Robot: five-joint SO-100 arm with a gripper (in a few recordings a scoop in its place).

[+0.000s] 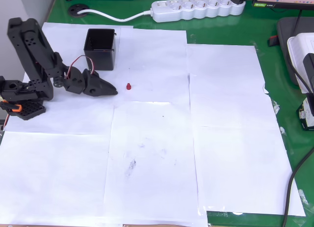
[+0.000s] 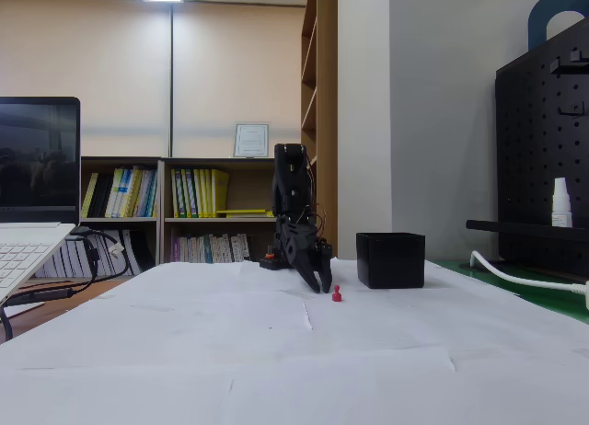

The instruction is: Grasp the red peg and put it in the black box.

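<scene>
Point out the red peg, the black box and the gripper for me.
red peg (image 1: 128,86), overhead view, its head.
black box (image 1: 101,57), overhead view, front wall.
gripper (image 1: 111,91), overhead view, fingertips.

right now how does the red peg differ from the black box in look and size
Colour: the red peg is bright red, the black box is matte black.
Size: the peg is tiny, far lower than the box, which stands much taller beside it in the fixed view.
Form: the peg is a solid stub, while the box is a square container open at the top.
Both stand upright on the white paper, untouched by the tool.
</scene>
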